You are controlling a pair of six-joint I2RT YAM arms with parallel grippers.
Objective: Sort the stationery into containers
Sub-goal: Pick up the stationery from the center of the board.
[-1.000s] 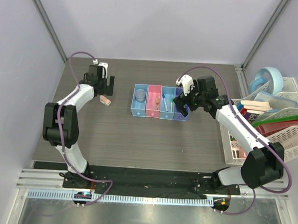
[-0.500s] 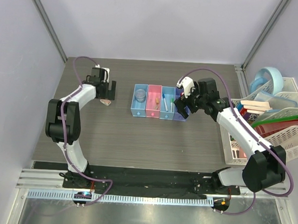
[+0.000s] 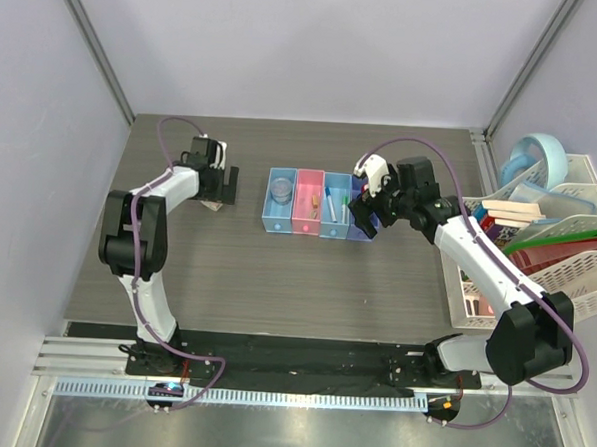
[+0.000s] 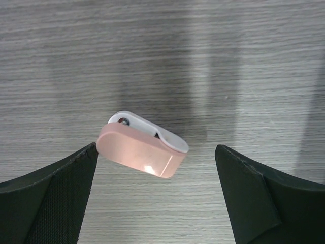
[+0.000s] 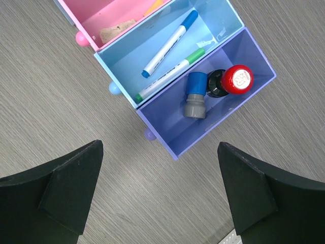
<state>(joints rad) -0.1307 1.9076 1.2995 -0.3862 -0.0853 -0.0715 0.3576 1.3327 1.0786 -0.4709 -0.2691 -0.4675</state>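
Left hand [image 4: 156,150] nearer now, spread wide over one pink stapler [image 4: 138,155].

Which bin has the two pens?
The light blue bin third from left, between the pink bin and darker blue bin; only it holds pens.
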